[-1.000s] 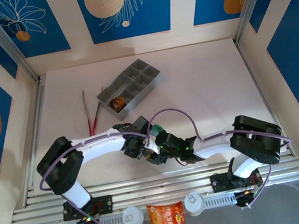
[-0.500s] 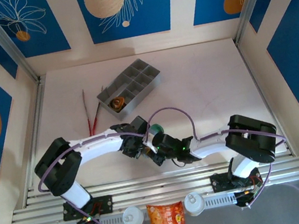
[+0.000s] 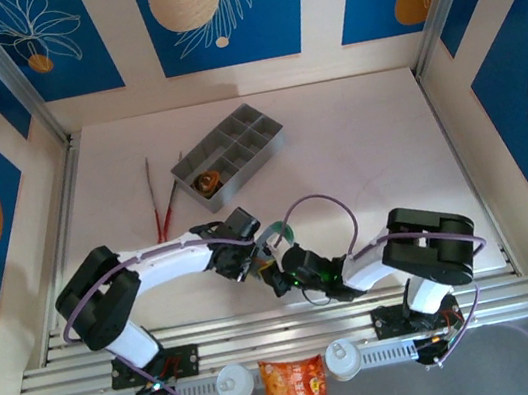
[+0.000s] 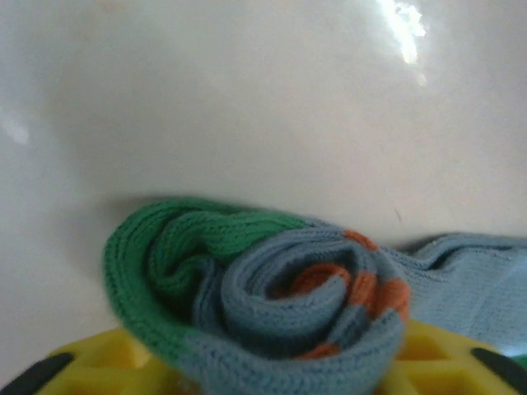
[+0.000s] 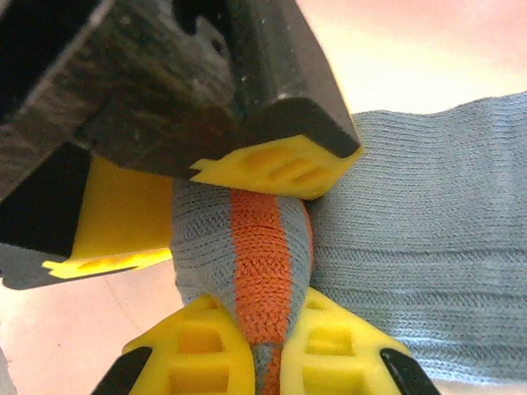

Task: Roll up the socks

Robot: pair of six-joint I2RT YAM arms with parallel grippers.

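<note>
Right arm's elbow has swung left since a second ago. Right gripper (image 5: 262, 306) now clamps the rolled grey-blue sock (image 4: 288, 280) at the table's (image 3: 366, 140) near middle. Left gripper (image 3: 254, 260) jaws stand parted around the roll. Farther back: grey tray (image 3: 251, 129).

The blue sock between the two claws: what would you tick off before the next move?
1. Right gripper pinching the grey-blue sock: ok, shut on the orange stripe.
2. Roll keeping its shape: ok, though the coils look loose in the left wrist view.
3. Left gripper gripping: cannot tell, its fingers flank the roll.
4. Rolling finished: not ok, a flat length of sock lies unrolled beside the roll.
5. Grey tray out of the arms' way: ok, it stands apart, farther back on the table.
</note>
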